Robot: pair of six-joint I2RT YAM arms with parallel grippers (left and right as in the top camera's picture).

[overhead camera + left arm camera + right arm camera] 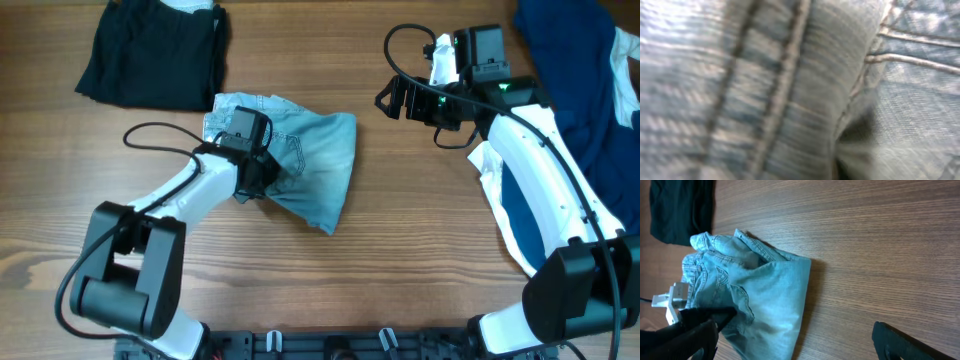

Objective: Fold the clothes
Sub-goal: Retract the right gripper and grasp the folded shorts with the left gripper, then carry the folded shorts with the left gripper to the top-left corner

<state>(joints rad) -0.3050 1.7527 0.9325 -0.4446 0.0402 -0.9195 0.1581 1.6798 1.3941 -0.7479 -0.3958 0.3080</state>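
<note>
Shorts (315, 165) lie bunched centre-left of the overhead pic on the worktop (400, 260), just below a black garment (150, 50). L hand (252, 178) sits down in the denim; cloth fills its cam, so can't tell if it's pinching. R hand (393, 100) is spread and empty, upper right beside the navy pile (570, 60). Prob. the spreading-out step; next move is the L hand closing on the shorts and dragging them to the upper left.

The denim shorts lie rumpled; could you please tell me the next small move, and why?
Probably close the left gripper on the denim shorts and carry them toward the black garment: the right gripper's jaws stand open over the table, apart from the shorts, while the left gripper presses into the rumpled denim.
</note>
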